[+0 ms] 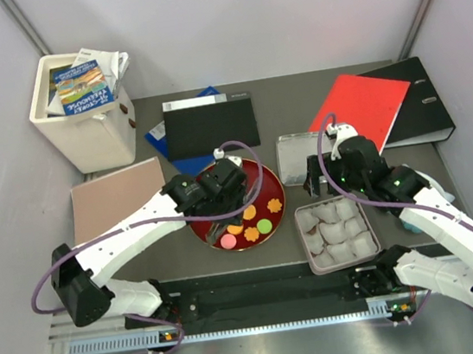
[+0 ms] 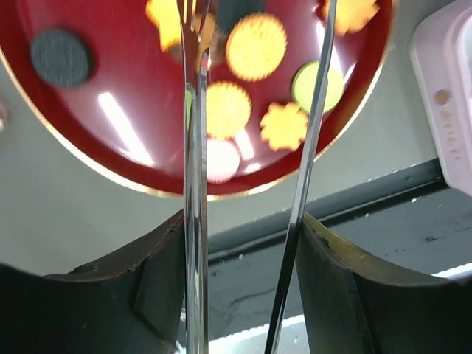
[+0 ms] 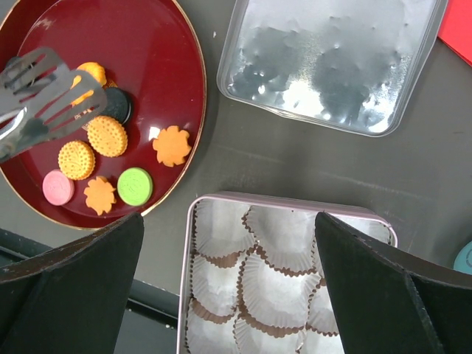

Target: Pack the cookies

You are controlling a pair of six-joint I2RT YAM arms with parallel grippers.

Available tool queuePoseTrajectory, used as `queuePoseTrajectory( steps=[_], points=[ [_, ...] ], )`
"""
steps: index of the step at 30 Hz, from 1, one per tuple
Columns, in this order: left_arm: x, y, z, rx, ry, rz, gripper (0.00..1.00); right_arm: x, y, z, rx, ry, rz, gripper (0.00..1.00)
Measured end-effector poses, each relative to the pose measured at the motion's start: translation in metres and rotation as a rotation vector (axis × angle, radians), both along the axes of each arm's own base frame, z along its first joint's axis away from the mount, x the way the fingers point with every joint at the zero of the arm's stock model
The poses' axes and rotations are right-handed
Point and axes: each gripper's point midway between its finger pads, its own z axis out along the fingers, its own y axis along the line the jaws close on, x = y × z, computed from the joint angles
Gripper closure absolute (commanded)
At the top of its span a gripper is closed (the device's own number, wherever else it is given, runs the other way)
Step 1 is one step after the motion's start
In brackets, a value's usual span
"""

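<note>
Left end effector is holding metal tongs over the red plate, cookies clustered at its six o'clock. Right end effector gapes wide above the paper-cup tin, at the plate's three o'clock.

Cookies lie on plate, left of tray.

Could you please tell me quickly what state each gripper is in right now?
Left gripper: partly open, holding the metal tongs.
Right gripper: open, holding nothing.
</note>
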Motion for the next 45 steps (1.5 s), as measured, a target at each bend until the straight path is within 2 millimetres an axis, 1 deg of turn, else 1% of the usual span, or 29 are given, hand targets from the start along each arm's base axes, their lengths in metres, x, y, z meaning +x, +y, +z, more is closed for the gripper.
queuePoseTrajectory(
  steps=[2,7,11,19,25,32,35,36,38,40,42,43,45],
  points=[
    [-0.009,0.003,-0.005,0.018,0.012,0.021,0.41,0.0,0.0,0.0,0.0,0.001,0.001,0.01],
    [-0.032,-0.007,-0.009,0.03,0.013,0.023,0.39,0.001,0.002,-0.001,0.001,0.004,0.004,0.01],
    [-0.042,-0.012,-0.014,0.035,0.014,0.028,0.39,0.002,0.003,-0.001,0.004,0.004,0.006,0.01],
    [-0.04,-0.003,-0.036,0.097,0.022,0.105,0.38,0.002,0.003,-0.001,0.004,0.002,0.006,0.01],
    [-0.042,0.001,-0.046,0.116,0.029,0.122,0.38,0.002,0.003,-0.001,0.004,0.002,0.006,0.01],
    [-0.045,0.003,-0.057,0.126,0.045,0.118,0.39,0.002,0.003,-0.001,0.004,0.002,0.006,0.01],
    [-0.045,0.003,-0.059,0.13,0.047,0.118,0.43,0.002,0.003,-0.001,0.004,0.002,0.006,0.01],
    [-0.045,0.003,-0.06,0.128,0.047,0.118,0.46,0.002,0.003,-0.001,0.004,0.002,0.006,0.01],
    [-0.044,0.001,-0.06,0.122,0.044,0.118,0.48,0.002,0.003,-0.001,0.004,0.002,0.006,0.01],
    [-0.043,-0.001,-0.061,0.12,0.042,0.115,0.54,0.002,0.003,-0.001,0.004,0.002,0.006,0.01],
    [-0.043,-0.002,-0.062,0.122,0.042,0.11,0.56,0.002,0.003,-0.001,0.004,0.002,0.005,0.01],
    [-0.044,-0.003,-0.062,0.121,0.042,0.107,0.59,0.002,0.003,-0.001,0.004,0.002,0.005,0.01],
    [-0.044,-0.004,-0.062,0.121,0.039,0.101,0.6,0.002,0.003,-0.001,0.004,0.002,0.005,0.01]
  ],
)
